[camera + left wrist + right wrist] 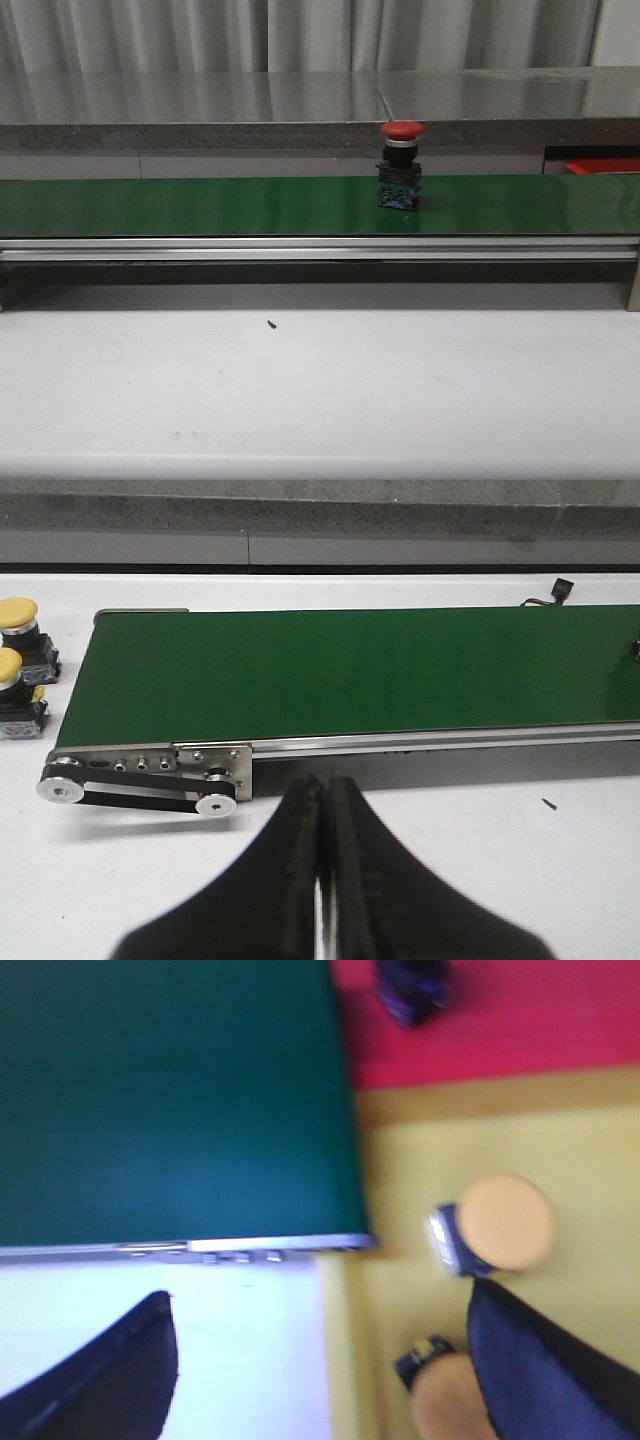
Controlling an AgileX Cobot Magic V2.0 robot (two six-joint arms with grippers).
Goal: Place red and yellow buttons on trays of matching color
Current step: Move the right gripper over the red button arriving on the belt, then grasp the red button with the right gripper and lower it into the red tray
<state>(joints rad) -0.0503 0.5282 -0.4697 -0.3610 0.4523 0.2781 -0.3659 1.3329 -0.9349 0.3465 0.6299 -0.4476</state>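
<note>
Green belt [200,205] carries red button [401,165]; left fingers [300,880] pressed together.

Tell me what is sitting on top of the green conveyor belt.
One red button stands upright on the green conveyor belt, right of centre. The belt's far right end is out of frame.

White table [320,400] carries green conveyor [200,205], seemingly 2 yellow buttons [20,615] beside.

front: low, level, facing conveyor belt [200,205]; wrists: above, near belt's opposite ends
</note>
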